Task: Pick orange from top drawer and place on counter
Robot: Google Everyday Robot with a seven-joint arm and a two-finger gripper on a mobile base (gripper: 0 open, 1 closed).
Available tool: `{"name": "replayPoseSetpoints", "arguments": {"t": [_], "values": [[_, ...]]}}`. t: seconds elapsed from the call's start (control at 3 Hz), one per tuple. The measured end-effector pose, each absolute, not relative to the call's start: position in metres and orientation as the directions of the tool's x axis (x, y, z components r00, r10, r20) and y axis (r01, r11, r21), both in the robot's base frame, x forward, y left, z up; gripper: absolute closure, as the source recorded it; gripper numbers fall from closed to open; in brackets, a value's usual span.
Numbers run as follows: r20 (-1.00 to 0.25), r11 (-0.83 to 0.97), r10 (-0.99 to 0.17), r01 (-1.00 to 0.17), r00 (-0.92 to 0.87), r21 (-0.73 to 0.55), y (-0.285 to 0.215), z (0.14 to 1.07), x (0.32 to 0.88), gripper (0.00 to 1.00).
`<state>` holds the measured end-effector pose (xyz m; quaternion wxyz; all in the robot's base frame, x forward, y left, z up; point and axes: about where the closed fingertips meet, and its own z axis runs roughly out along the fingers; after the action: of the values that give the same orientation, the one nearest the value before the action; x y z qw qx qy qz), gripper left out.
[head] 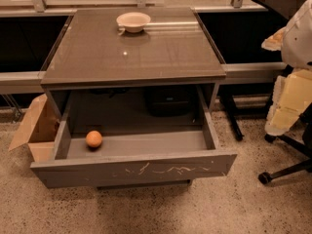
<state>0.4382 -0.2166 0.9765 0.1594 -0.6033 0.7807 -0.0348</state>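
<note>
The orange (94, 139) is small and round and lies inside the open top drawer (146, 168), at the left end of its grey floor. The drawer is pulled well out, and its scratched front panel faces me. The counter (136, 52) is the glossy dark top of the cabinet above it. My arm hangs at the right edge of the view. Its pale gripper (287, 108) is beside the cabinet, higher than the drawer, far to the right of the orange and touching nothing.
A shallow cream bowl (133, 21) stands at the back of the counter. An open cardboard box (35, 130) sits on the floor left of the cabinet. A chair base with castors (282, 167) stands at the right. A dark box (168, 100) sits in the drawer, at its back right.
</note>
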Motion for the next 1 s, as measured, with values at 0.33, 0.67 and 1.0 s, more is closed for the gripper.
{"name": "replayPoseSetpoints", "arguments": {"t": [0.33, 0.67, 1.0], "values": [[-0.207, 0.27, -0.953, -0.931, -0.221, -0.247, -0.216, 0.976, 0.438, 0.0], [-0.248, 0.261, -0.948, -0.934, -0.2, -0.244, -0.203, 0.969, 0.444, 0.0], [-0.34, 0.252, -0.925, -0.944, -0.171, -0.211, -0.177, 0.944, 0.454, 0.0]]}}
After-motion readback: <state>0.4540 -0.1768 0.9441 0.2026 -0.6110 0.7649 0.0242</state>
